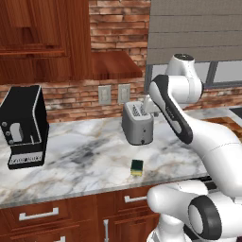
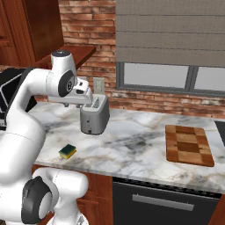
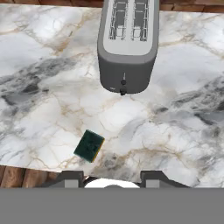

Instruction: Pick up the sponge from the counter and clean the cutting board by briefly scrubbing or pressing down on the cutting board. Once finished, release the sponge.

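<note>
One sponge (image 1: 137,167) lies green side up near the worktop's (image 1: 80,160) front edge, within easy reach of the arm. Above it hangs the claw (image 3: 112,176), spread open and holding nothing. One toaster (image 2: 94,115) stands farther back, and one checkered cutting board (image 2: 189,145) lies well apart to the right, waiting to be scrubbed.

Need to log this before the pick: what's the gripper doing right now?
Gripper: open, holding nothing; sponge lies free on the counter.

Grey toaster (image 1: 137,124), black coffee machine (image 1: 24,126)
</note>
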